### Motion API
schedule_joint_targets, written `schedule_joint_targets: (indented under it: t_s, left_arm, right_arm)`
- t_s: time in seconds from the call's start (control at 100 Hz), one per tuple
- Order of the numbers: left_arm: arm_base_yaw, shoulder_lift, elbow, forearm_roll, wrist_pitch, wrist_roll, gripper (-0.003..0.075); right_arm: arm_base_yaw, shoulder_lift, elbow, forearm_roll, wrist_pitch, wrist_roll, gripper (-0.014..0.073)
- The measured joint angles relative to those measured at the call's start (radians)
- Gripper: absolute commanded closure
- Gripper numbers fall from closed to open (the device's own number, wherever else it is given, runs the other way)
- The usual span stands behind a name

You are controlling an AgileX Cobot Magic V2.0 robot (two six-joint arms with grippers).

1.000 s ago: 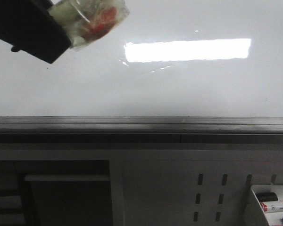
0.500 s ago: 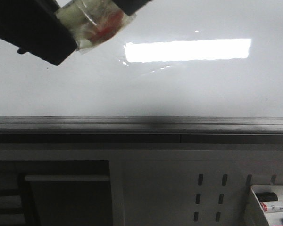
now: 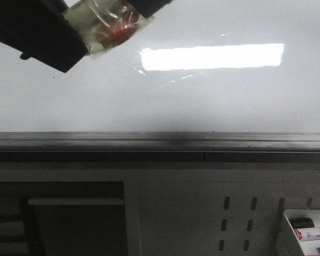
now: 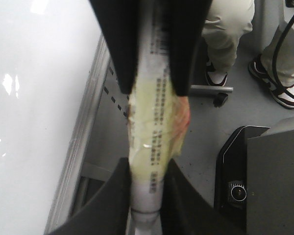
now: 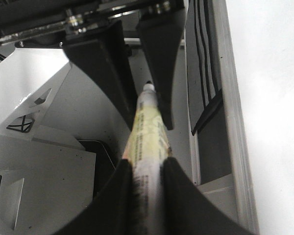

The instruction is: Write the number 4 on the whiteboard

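The whiteboard (image 3: pixel 202 101) is glossy white with a bright light reflection and a grey edge rail (image 3: pixel 160 141). No number 4 shows on it. A marker (image 3: pixel 109 26) wrapped in yellowish tape, with a red patch, hangs in front of the board's upper left. My left gripper (image 3: pixel 69 37) is shut on one end of it and my right gripper (image 3: pixel 149 6) on the other. The left wrist view shows my left gripper (image 4: pixel 147 171) clamping the marker (image 4: pixel 154 122). The right wrist view shows my right gripper (image 5: pixel 147 171) clamping the marker (image 5: pixel 147 132). The marker's tip shows between my left gripper's fingers.
Below the rail is a grey perforated panel (image 3: pixel 202 213) with slots and a dark opening (image 3: pixel 74 224) at lower left. A white tray (image 3: pixel 286 234) at lower right holds a few markers (image 3: pixel 312 233). A person's legs (image 4: pixel 225 29) stand beside the board.
My right gripper has come into the front view and closed on the marker's free end. The marker has barely moved. My left gripper has barely moved.
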State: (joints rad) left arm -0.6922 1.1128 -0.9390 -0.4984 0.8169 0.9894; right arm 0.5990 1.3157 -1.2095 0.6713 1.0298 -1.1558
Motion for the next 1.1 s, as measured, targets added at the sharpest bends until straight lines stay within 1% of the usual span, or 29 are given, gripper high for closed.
schedule_joint_targets:
  t_s: [0.02, 0.04, 0.06, 0.09, 0.1, 0.11, 0.13, 0.21, 0.28, 0.33, 0.46, 0.56, 0.64, 0.71, 0.76, 0.83, 0.93, 1.1]
  left_arm:
    - [0.000, 0.000, 0.000, 0.001, 0.000, 0.000, 0.0593]
    - [0.000, 0.000, 0.000, 0.001, 0.000, 0.000, 0.0552]
    - [0.000, 0.000, 0.000, 0.002, 0.000, 0.000, 0.0493]
    - [0.000, 0.000, 0.000, 0.004, 0.000, 0.000, 0.0447]
    - [0.000, 0.000, 0.000, 0.005, 0.000, 0.000, 0.0405]
    - [0.000, 0.000, 0.000, 0.006, 0.000, 0.000, 0.0405]
    - [0.000, 0.000, 0.000, 0.007, 0.000, 0.000, 0.0353]
    - [0.000, 0.000, 0.000, 0.011, 0.000, -0.002, 0.0265]
    - [0.000, -0.011, 0.000, 0.016, 0.000, -0.024, 0.0260]
    - [0.000, -0.030, 0.000, 0.022, -0.002, -0.051, 0.0261]
    - [0.030, -0.107, 0.000, 0.059, -0.002, -0.156, 0.0261]
    - [0.099, -0.189, 0.012, 0.085, -0.002, -0.239, 0.0261]
    - [0.162, -0.267, 0.050, 0.092, -0.006, -0.280, 0.0261]
    - [0.221, -0.335, 0.095, 0.092, -0.013, -0.318, 0.0261]
    - [0.260, -0.379, 0.128, 0.092, -0.023, -0.341, 0.0261]
    - [0.307, -0.435, 0.170, 0.080, -0.046, -0.359, 0.0261]
    - [0.355, -0.481, 0.209, 0.067, -0.071, -0.365, 0.0261]
    - [0.371, -0.492, 0.222, 0.057, -0.090, -0.370, 0.0261]
  right_arm:
    - [0.000, 0.000, 0.000, 0.000, 0.000, 0.000, 0.0666]
    - [0.000, 0.000, 0.000, 0.000, 0.000, 0.000, 0.0666]
    - [0.000, 0.000, 0.000, 0.000, 0.000, 0.000, 0.0666]
    - [0.000, 0.000, 0.000, 0.000, 0.000, 0.000, 0.0666]
    - [0.000, 0.000, 0.000, 0.000, 0.000, 0.000, 0.0666]
    - [0.000, 0.000, 0.000, 0.000, 0.000, 0.000, 0.0666]
    - [0.000, 0.000, 0.000, 0.000, 0.000, 0.000, 0.0665]
    - [0.000, 0.000, 0.000, -0.004, 0.002, 0.005, 0.0665]
    - [0.000, -0.010, 0.000, -0.028, -0.003, 0.037, 0.0655]
    - [0.000, -0.027, 0.000, -0.070, -0.011, 0.082, 0.0655]
    - [0.000, -0.101, 0.002, -0.232, -0.032, 0.280, 0.0655]
    - [0.000, -0.184, 0.042, -0.362, -0.051, 0.437, 0.0655]
    - [0.000, -0.250, 0.111, -0.453, -0.088, 0.581, 0.0655]
    - [-0.009, -0.305, 0.179, -0.496, -0.133, 0.706, 0.0659]
    - [-0.025, -0.337, 0.221, -0.507, -0.161, 0.768, 0.0659]
    - [-0.034, -0.369, 0.264, -0.516, -0.189, 0.812, 0.0659]
    - [-0.039, -0.388, 0.284, -0.519, -0.219, 0.832, 0.0659]
    - [-0.039, -0.385, 0.287, -0.487, -0.275, 0.839, 0.0659]
